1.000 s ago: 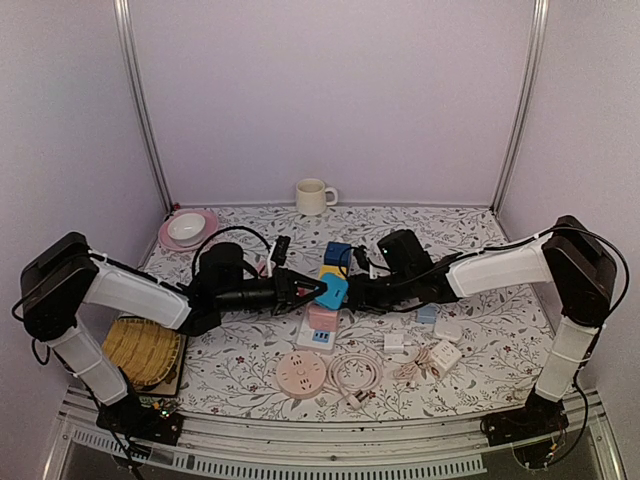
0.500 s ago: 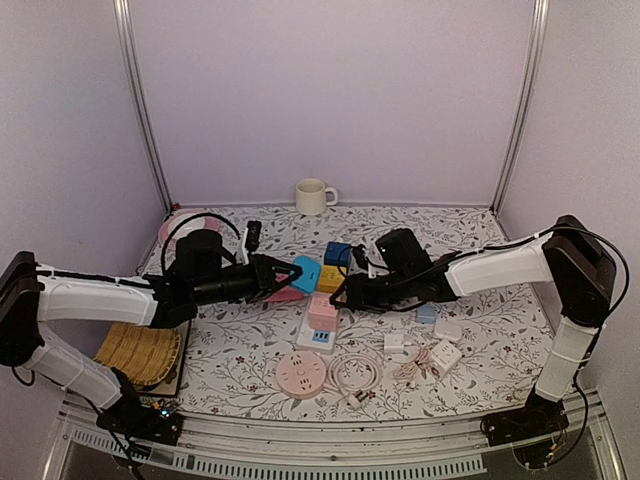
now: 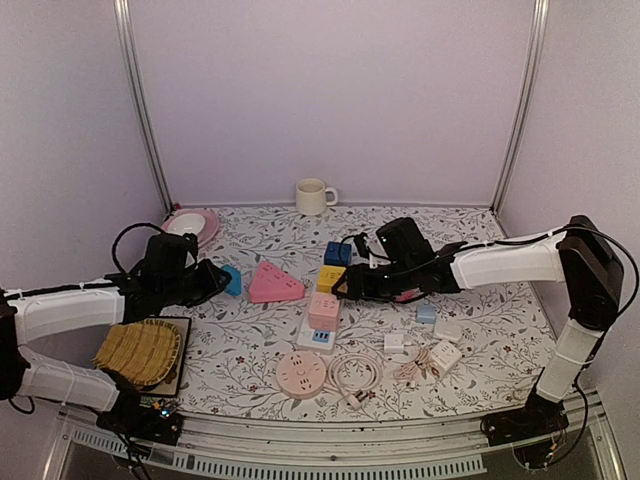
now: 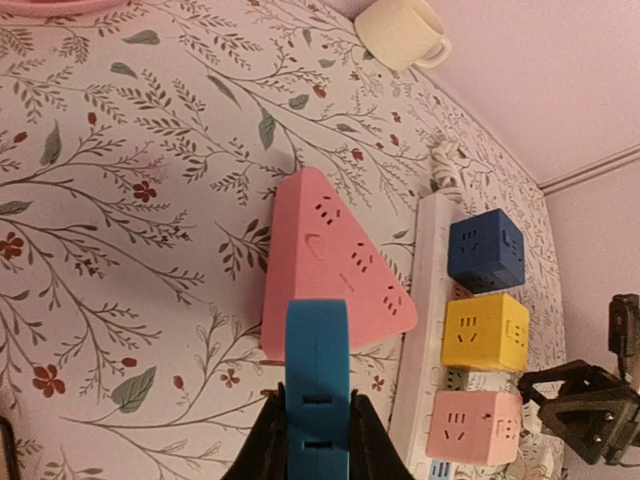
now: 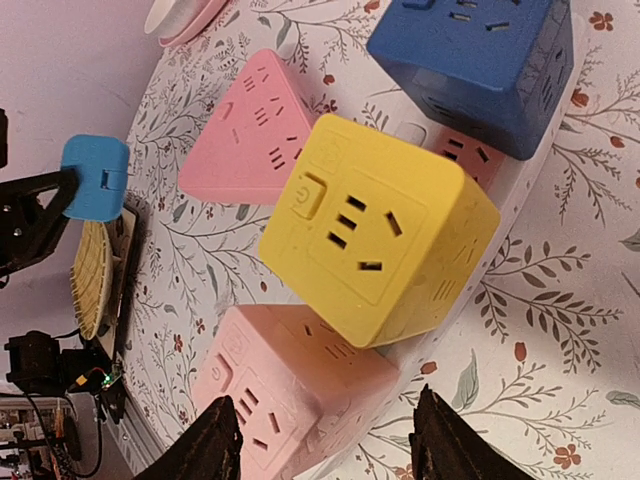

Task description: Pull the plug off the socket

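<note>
Nearest me on the table are a round pink socket, a coiled cable just to its right, and a few white adaptors further right. A woven mat sits at the near left.

Behind the round socket lies the white power strip, running away from me. Three cube adaptors are plugged in along it: a pink cube closest, a yellow cube in the middle and a navy cube at the far end.

My right end effector is just to the right of the yellow cube. On its wrist camera the fingers are spread wide, with the pink cube and the strip's edge ahead of them. It grips nothing, and I cannot tell whether it touches the strip.

Off to the left, my left end effector pinches the blue plug. The wrist camera shows the fingers pressed against the plug's two sides. The plug is off the strip and well apart from it, left of a pink triangular socket lying flat on the table, with a gap between the two.

At the far left a pink plate holds a white bowl, and a cream mug stands against the back wall.
</note>
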Controlling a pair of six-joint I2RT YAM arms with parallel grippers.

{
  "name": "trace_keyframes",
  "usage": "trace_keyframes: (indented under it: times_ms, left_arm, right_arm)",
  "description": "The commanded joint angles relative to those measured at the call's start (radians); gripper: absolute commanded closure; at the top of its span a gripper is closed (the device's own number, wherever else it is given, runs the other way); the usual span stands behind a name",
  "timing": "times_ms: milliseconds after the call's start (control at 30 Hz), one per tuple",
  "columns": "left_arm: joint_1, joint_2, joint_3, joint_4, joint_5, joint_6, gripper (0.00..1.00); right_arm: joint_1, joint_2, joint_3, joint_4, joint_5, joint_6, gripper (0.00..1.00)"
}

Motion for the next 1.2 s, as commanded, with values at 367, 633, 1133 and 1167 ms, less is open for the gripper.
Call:
trace_keyframes:
  times_ms: [367, 633, 1133, 1167]
  left_arm:
    - [0.095, 0.098, -0.049, -0.073, -0.034, 0.071, 0.9]
    - [0.1, 0.132, -0.054, -0.049, -0.013, 0.079, 0.76]
    - [0.103, 0.079, -0.023, -0.06, 0.007, 0.126, 0.53]
    - [0.103, 0.073, -0.018, -0.06, 0.01, 0.131, 0.51]
  right_arm:
    - [0.004, -0.057, 0.034, -0.039, 0.051, -0.029, 0.38]
    - [0.004, -0.061, 0.034, -0.051, 0.065, -0.037, 0.38]
    - [0.003, -0.081, 0.036, -0.067, 0.095, -0.05, 0.38]
    - [0.002, -0.084, 0.036, -0.069, 0.099, -0.053, 0.38]
